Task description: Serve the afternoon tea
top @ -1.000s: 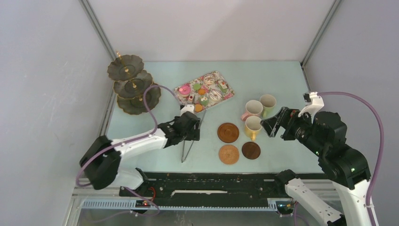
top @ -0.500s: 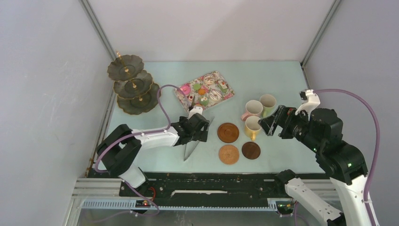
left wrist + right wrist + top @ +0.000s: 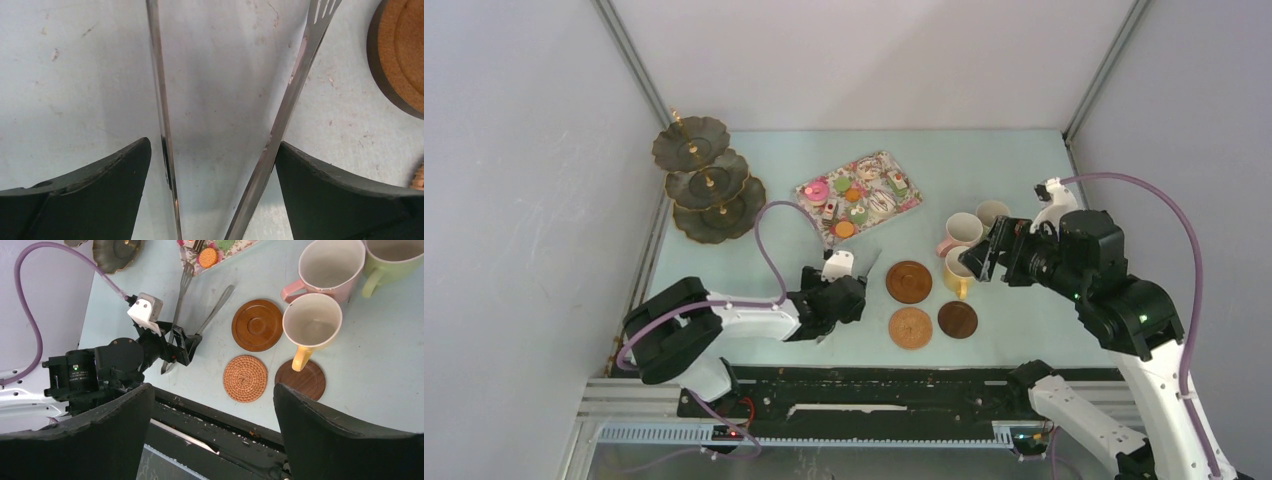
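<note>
Yellow mug (image 3: 960, 270), pink mug (image 3: 961, 231) and green mug (image 3: 993, 212) stand grouped right of centre. Near them lie three round coasters: a wooden one (image 3: 909, 281), a woven one (image 3: 911, 327) and a dark one (image 3: 957, 319). In the right wrist view the yellow mug's (image 3: 312, 321) handle overhangs the dark coaster (image 3: 301, 380). Toy cakes and macarons (image 3: 852, 196) lie on the flowered tray. The dark three-tier stand (image 3: 705, 186) is far left. My left gripper (image 3: 212, 145) is open, low over the table, straddling the metal tongs (image 3: 159, 100). My right gripper (image 3: 212, 390) hangs open and empty above the mugs.
The flowered tray (image 3: 911, 200) lies at the back middle. The tongs (image 3: 867, 265) point from my left gripper (image 3: 836, 305) towards the tray. The black base rail (image 3: 884, 385) runs along the near edge. Grey walls close in both sides.
My left gripper opened wide and slid back towards the near edge along the tongs, whose arms spread apart. My right gripper moved left over the mugs.
</note>
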